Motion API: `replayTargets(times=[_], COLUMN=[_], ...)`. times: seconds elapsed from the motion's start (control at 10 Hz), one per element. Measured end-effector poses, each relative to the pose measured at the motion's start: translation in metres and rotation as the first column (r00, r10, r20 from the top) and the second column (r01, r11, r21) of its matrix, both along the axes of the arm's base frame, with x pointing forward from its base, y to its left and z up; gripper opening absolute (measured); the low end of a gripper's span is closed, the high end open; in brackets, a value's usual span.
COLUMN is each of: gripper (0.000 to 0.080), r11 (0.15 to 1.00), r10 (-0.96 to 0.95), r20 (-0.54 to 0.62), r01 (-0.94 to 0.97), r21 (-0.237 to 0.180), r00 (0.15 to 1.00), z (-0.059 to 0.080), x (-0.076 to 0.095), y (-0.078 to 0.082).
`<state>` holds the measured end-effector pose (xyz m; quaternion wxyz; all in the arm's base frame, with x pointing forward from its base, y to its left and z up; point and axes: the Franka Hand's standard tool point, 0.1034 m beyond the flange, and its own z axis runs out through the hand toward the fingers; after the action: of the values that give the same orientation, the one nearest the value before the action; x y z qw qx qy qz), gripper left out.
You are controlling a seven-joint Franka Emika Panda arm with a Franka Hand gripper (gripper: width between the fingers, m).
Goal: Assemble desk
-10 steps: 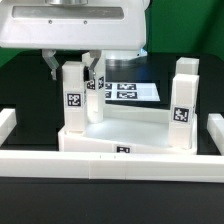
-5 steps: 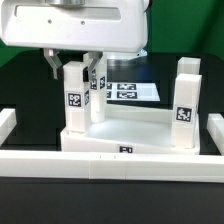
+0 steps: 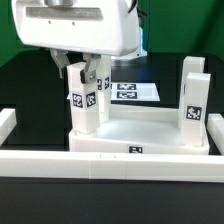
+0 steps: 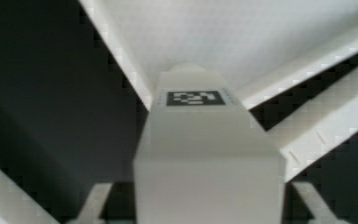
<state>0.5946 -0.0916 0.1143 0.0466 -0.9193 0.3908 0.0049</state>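
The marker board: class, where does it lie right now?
In the exterior view the marker board lies flat on the dark table behind the tabletop, between the leg in the gripper and the leg on the exterior view's right.

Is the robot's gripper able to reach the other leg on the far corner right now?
Probably not yet: the gripper sits around a leg on the tabletop. The other leg stands uncovered, nothing blocking it.
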Motion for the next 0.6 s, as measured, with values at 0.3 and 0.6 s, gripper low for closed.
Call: replayTargets(times=[0.3, 0.6], gripper=[0.0289, 0.0289], r11=[0.960, 0.928], r10=[-0.277, -0.367], r20=[-0.024, -0.036], r01=[0.278, 0.368], r21=[0.035, 0.048], r00=[0.961, 0.930], z=[-0.0004, -0.0004], x=[0.0009, 0.0015], y=[0.0045, 0.0070])
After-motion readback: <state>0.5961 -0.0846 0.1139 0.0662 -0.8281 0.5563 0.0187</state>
